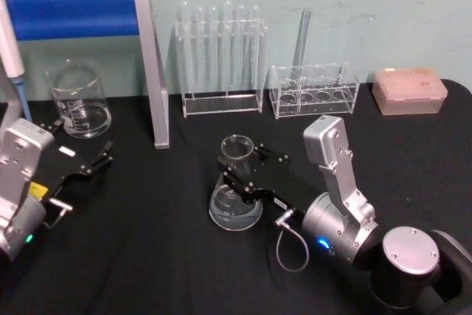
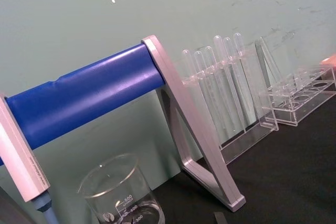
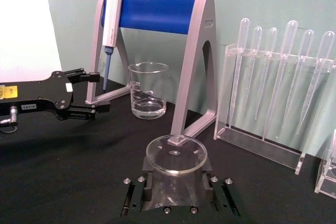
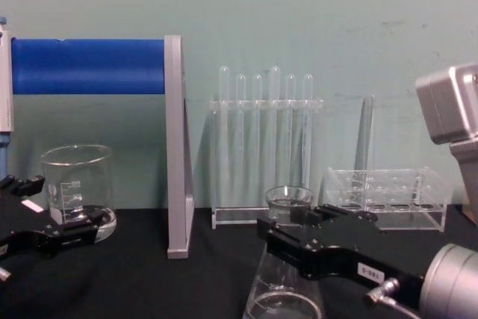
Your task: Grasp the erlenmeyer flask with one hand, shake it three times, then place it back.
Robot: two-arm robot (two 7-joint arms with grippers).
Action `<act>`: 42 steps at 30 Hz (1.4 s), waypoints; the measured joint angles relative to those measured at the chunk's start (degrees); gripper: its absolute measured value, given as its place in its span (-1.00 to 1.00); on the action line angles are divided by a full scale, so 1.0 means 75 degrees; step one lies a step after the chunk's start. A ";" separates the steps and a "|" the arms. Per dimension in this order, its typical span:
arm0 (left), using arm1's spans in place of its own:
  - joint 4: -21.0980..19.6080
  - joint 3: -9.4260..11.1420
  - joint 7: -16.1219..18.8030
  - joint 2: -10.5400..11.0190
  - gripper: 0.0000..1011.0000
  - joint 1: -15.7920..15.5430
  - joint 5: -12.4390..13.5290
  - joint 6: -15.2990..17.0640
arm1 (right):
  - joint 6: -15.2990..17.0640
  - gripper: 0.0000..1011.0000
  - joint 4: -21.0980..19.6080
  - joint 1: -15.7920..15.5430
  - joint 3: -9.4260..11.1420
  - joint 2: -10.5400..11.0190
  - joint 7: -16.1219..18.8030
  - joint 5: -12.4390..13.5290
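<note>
The erlenmeyer flask is clear glass with a little liquid, and its base appears to rest on the black cloth at the table's centre. My right gripper, the hand, has its black jaws partly open on either side of the flask's neck. In the right wrist view the flask's round rim sits just above the right gripper. From the chest view, the right gripper crosses the flask below the rim. My left gripper rests open at the left, near the beaker, also seen as the left gripper.
A glass beaker stands back left under a blue-barred pipette stand whose grey leg reaches toward the flask. A tube rack, a clear rack and a pink box line the back.
</note>
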 joint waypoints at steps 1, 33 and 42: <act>0.0000 0.0000 0.0000 0.0000 0.98 0.0000 -0.0001 0.0000 | 0.0001 0.09 0.0000 0.0000 0.0002 0.0003 -0.0001 0.0000; 0.0000 0.0000 0.0001 0.0000 0.98 0.0000 -0.0001 0.0000 | -0.0032 0.98 -0.0176 -0.0086 0.0006 0.0302 0.0334 0.0147; -0.0001 0.0000 0.0000 0.0000 0.98 0.0000 0.0000 -0.0001 | 0.0013 0.98 -0.0716 -0.0452 0.0103 0.0751 0.0530 0.0376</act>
